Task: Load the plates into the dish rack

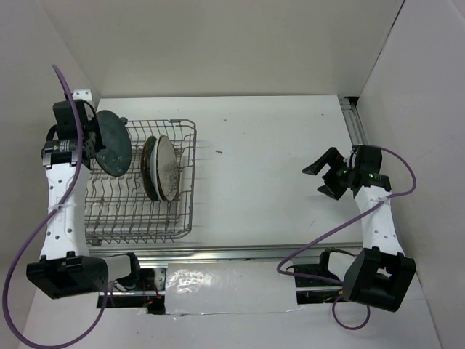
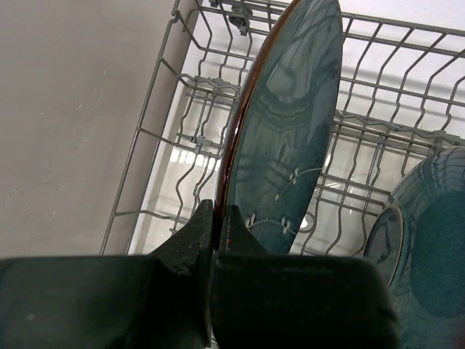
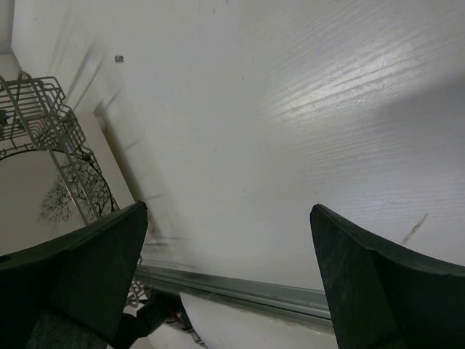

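Note:
The grey wire dish rack (image 1: 123,218) stands at the table's left. My left gripper (image 1: 93,142) is shut on the rim of a plate (image 1: 115,143) and holds it on edge over the rack's left part. In the left wrist view that plate (image 2: 290,131) has a teal face with pale flowers and a red-brown rim, pinched at my gripper (image 2: 218,218). A cream plate (image 1: 169,169) and a dark plate (image 1: 150,166) stand upright in the rack. A dark teal plate (image 2: 429,240) shows beside the held one. My right gripper (image 1: 327,174) is open and empty, far right of the rack.
A metal rail (image 1: 240,253) runs along the table's near edge and another (image 1: 354,120) up the right side. White walls close in the left, back and right. The right wrist view shows the rack corner (image 3: 43,123) and the cream plate's grey pattern (image 3: 65,200).

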`<act>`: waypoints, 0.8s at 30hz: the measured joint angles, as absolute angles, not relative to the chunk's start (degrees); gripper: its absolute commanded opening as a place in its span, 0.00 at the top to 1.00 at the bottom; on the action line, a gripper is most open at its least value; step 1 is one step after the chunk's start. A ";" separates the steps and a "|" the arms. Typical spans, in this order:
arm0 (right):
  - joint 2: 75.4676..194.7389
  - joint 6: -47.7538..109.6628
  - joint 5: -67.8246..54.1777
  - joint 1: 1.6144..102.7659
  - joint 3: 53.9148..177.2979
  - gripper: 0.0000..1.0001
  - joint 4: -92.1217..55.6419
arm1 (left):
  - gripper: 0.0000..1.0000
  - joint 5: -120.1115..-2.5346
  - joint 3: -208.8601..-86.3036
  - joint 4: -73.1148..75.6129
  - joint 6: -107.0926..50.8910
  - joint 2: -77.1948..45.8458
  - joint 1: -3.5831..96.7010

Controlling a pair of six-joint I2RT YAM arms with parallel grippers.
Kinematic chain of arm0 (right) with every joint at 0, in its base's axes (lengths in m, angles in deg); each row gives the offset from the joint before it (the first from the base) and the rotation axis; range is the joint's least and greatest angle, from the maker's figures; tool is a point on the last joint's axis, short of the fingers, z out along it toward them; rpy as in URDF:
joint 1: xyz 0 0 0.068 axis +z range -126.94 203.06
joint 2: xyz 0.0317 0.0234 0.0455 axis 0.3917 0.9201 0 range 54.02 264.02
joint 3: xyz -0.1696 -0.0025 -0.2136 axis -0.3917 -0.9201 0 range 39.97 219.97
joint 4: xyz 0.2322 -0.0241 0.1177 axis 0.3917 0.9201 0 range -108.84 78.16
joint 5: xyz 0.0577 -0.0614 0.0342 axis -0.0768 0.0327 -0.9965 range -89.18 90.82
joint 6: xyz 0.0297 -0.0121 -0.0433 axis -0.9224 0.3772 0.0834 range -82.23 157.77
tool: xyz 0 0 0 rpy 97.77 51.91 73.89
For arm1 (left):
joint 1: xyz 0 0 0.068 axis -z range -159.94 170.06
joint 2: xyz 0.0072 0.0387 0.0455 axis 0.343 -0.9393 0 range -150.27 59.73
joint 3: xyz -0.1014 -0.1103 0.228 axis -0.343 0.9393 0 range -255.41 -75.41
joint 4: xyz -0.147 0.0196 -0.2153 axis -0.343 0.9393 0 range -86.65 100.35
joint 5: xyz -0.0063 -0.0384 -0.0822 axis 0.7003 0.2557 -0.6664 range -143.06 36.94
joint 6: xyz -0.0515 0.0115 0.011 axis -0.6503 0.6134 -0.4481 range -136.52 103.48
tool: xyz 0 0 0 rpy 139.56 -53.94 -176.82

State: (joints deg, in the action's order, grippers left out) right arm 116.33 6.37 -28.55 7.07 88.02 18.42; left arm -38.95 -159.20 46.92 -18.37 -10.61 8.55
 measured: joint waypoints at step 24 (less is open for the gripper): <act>116.33 6.35 -28.53 8.32 88.05 0.01 18.44 | 1.00 -33.95 -152.45 44.19 -14.96 -6.79 21.08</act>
